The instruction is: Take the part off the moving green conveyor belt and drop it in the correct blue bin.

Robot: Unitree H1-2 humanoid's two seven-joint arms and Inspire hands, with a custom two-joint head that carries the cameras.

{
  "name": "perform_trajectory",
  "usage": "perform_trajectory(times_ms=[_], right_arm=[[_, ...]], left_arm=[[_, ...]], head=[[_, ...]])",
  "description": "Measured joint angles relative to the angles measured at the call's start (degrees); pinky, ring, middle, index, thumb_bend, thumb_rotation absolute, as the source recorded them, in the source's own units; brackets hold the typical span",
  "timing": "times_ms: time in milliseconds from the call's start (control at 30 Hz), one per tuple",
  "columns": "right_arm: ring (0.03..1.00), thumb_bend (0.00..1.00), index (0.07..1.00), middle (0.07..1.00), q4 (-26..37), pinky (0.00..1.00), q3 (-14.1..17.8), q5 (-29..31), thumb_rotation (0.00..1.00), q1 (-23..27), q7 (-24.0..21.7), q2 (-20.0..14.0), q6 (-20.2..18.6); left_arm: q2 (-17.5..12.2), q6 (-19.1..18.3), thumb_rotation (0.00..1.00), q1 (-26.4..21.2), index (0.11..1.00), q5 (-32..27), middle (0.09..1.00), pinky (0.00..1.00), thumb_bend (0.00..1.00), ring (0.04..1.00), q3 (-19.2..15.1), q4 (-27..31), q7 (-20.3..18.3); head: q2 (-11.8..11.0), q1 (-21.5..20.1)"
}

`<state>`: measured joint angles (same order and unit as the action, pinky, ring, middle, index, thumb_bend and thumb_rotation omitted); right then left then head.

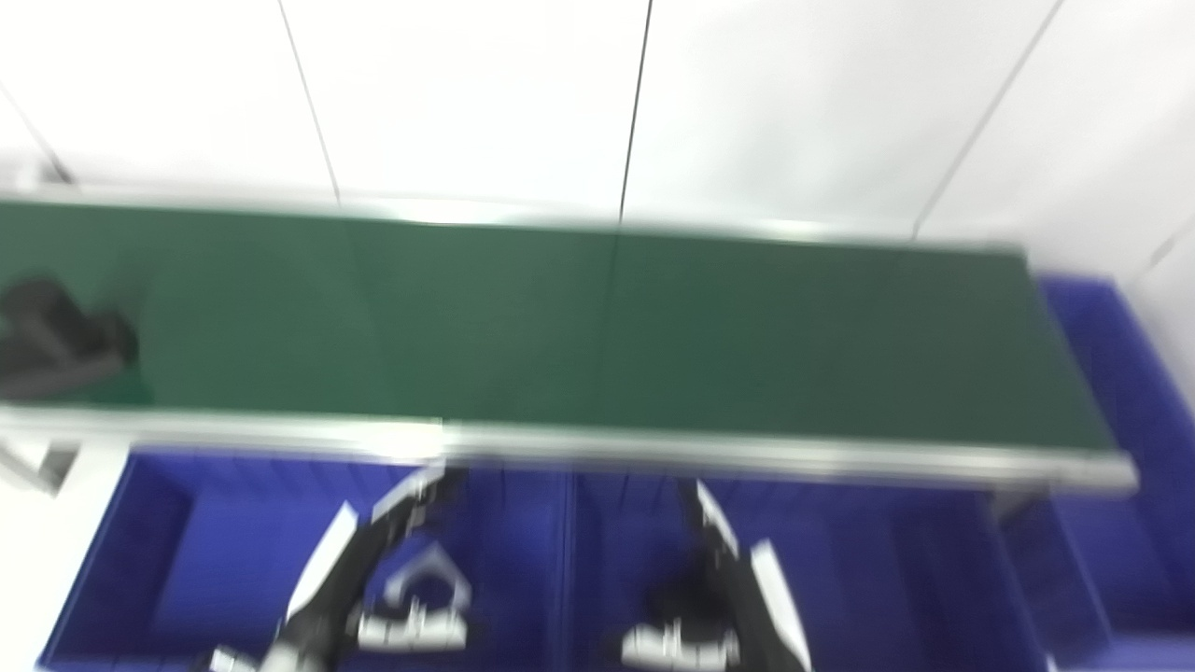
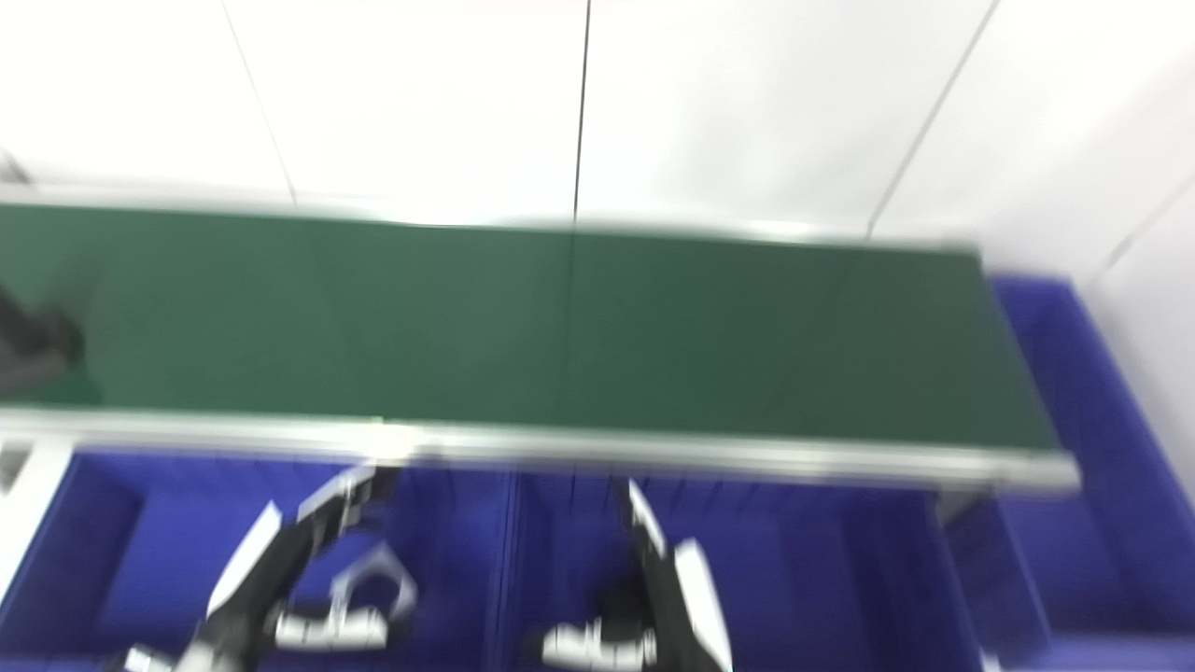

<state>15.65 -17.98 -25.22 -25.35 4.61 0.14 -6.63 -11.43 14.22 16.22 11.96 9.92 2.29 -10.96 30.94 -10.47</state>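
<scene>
Blur smears both head views, so we read shapes more than detail. We see the dark part (image 1: 58,341) lying on the green conveyor belt (image 1: 597,327) at its far left end, well off to the left of and beyond our left robot hand (image 1: 411,509), and farther still from our right robot hand (image 1: 705,523). Its exact form is too soft to name; it looks like a black, blocky piece, partly cut by the picture's edge.

We judge that both hands wait low on purpose. They hang just on our side of the belt's metal rail (image 1: 560,448), above the blue bins, so that the part can travel toward them and the reach onto the belt stays short. The left robot hand sits over the left blue bin (image 1: 168,560), the right robot hand over the middle blue bin (image 1: 887,579). A third blue bin (image 1: 1111,373) stands past the belt's right end, beyond and to the right of the right hand.

Both forearms rise from the bottom edge, the hands pointing toward the belt, the left leaning rightward, the right leaning leftward. Neither hand holds anything that we can see. The left hand's fingers appear spread, though blurred. For the right hand we cannot tell whether the fingers are apart or together.

Pickup has not begun, by our reading.
</scene>
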Motion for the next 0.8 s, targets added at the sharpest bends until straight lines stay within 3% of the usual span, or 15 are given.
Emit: perform_trajectory(times_ms=[167, 233, 367, 467, 800], right_arm=[[0.941, 0.77, 0.965, 0.961, -1.26, 0.88, 0.3, 1.01, 0.0, 0.01, 0.1, -0.07, 0.59], [0.949, 0.77, 0.975, 0.967, -1.48, 0.92, 0.42, 1.33, 0.0, 0.0, 0.12, -0.2, 0.94], [0.965, 0.75, 0.989, 0.977, -1.87, 0.96, 0.99, 2.12, 0.0, 0.02, 0.13, -0.52, 1.33], [0.974, 0.74, 0.992, 0.982, -2.62, 0.98, 1.39, 3.28, 0.0, 0.04, 0.13, -1.11, 3.67], [0.999, 0.69, 1.0, 0.998, -3.75, 1.0, 2.98, 4.99, 0.0, 0.3, 0.1, -2.27, 4.42]], left_arm=[[0.28, 0.09, 0.08, 0.05, 0.848, 0.05, 0.875, 0.75, 0.89, 0.829, 0.06, -0.76, 0.14], [0.49, 0.09, 0.08, 0.04, 0.845, 0.16, 0.869, 0.74, 0.9, 0.823, 0.12, -0.76, 0.26], [1.14, 0.08, 0.09, 0.03, 0.833, 0.28, 0.86, 0.73, 0.92, 0.814, 0.54, -0.81, 0.32], [1.76, 0.07, 0.09, 0.02, 0.827, 0.67, 0.854, 0.72, 0.92, 0.804, 0.93, -0.82, 0.35], [2.51, 0.48, 0.09, -0.17, 0.804, 2.52, 0.827, 0.65, 0.95, 0.72, 1.88, -2.23, 1.67]], head=[[-0.88, 2.2], [-1.32, 3.26], [-2.55, 7.99], [-3.16, 10.27], [-6.5, 19.77]])
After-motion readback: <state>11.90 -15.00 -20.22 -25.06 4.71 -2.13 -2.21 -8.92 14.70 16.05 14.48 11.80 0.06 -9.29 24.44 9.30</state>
